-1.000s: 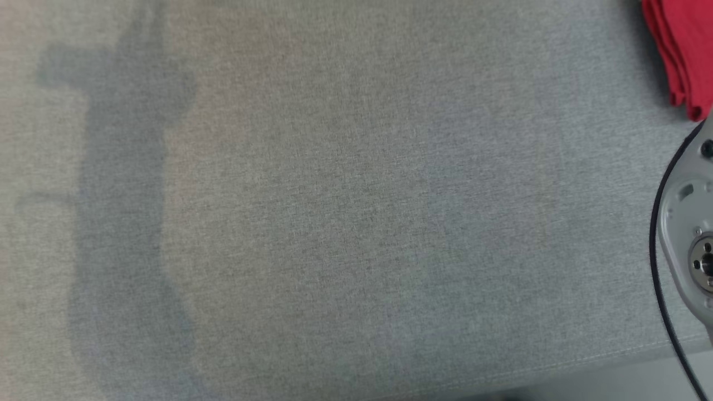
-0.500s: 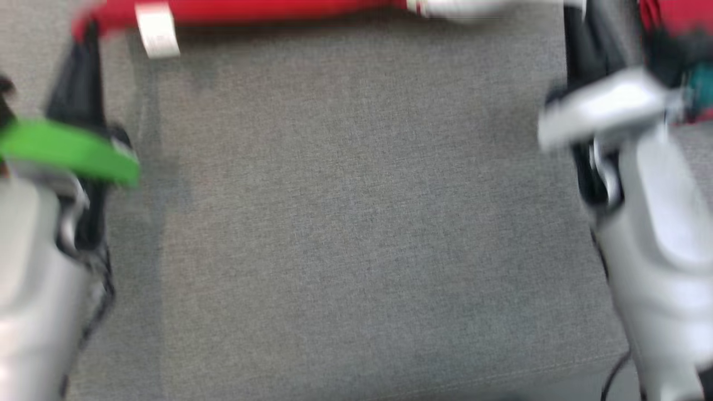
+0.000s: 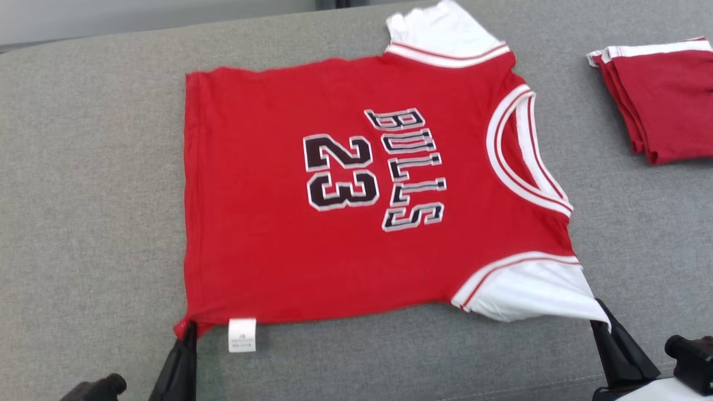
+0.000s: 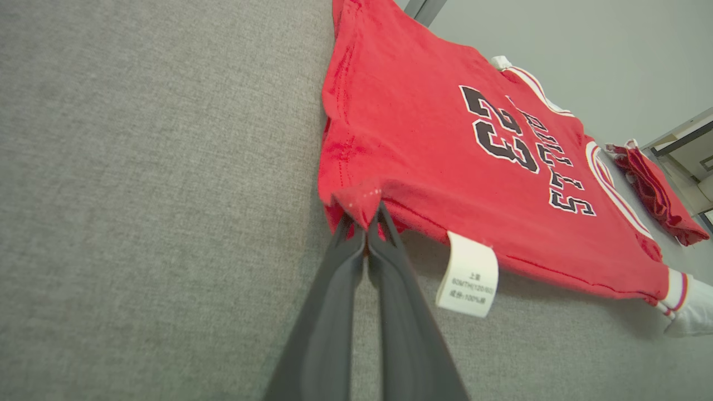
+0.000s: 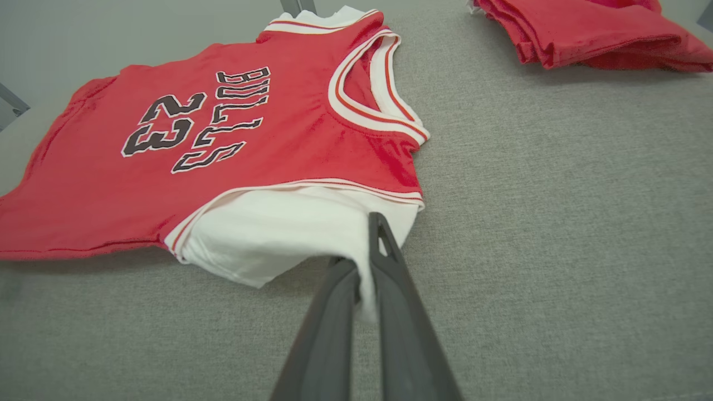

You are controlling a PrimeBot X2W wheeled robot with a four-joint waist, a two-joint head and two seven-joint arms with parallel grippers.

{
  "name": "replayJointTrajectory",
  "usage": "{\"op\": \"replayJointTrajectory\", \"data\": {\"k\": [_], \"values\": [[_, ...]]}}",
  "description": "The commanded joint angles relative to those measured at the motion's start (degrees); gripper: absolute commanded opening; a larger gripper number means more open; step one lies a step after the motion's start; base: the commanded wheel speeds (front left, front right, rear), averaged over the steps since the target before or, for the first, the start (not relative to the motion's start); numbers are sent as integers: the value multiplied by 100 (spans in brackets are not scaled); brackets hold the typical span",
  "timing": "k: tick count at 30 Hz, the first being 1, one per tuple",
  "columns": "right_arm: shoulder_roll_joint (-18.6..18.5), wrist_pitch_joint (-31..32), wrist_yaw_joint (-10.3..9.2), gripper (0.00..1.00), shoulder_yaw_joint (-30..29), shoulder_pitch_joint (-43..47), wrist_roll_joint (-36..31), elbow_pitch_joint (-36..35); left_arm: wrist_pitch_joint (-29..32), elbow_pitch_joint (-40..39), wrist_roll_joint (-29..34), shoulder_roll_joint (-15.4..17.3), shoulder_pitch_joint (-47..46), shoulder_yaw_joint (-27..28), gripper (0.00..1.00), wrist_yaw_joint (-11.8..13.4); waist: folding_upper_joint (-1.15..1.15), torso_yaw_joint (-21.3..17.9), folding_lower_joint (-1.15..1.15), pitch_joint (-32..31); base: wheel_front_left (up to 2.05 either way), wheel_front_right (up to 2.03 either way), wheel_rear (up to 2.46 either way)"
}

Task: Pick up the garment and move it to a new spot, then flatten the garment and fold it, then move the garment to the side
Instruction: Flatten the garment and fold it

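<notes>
A red jersey-style garment with white sleeves and "BULLS 23" on it lies spread flat on the grey surface, neck toward the right. My left gripper is shut on its near hem corner, beside a white care label. The near white sleeve is pinched by my right gripper, which is shut on its edge. Both corners are lifted slightly off the surface.
A second red garment, folded, lies at the far right of the grey upholstered surface. The surface's far edge runs along the top, with a pale wall behind. Its near seam shows at the bottom right.
The head camera has swung a long way: earlier it showed bare grey fabric, then blurred arms and a red strip; now the whole spread garment is in view, held at two near corners.
</notes>
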Motion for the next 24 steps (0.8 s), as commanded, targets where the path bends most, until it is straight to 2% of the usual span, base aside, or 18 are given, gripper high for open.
{"op": "replayJointTrajectory", "data": {"k": [1,6,12,18,21,24], "values": [[30,140,-9,0,-103,141,110,-228,144,-221,-225,-64,204,31,0,82,0,25,0,-154,0,0,0],[-83,607,-8,0,-194,-80,313,-434,741,-556,-550,-40,186,-62,0,192,0,73,0,-68,0,0,0],[-491,1330,-8,0,-38,-1237,322,-184,1555,-630,-929,26,-572,112,0,552,0,135,0,69,0,0,0],[-763,2027,-8,0,311,-2653,370,456,2315,-461,-1248,74,-1621,182,0,821,0,311,0,379,0,0,0],[-757,2133,-7,0,386,-3192,362,823,2489,-165,-1126,89,-2136,64,0,854,0,403,0,533,0,0,0],[-747,2098,-7,0,465,-3625,302,1175,2557,199,-1028,25,-2576,-62,0,784,0,467,0,664,0,0,0]]}}
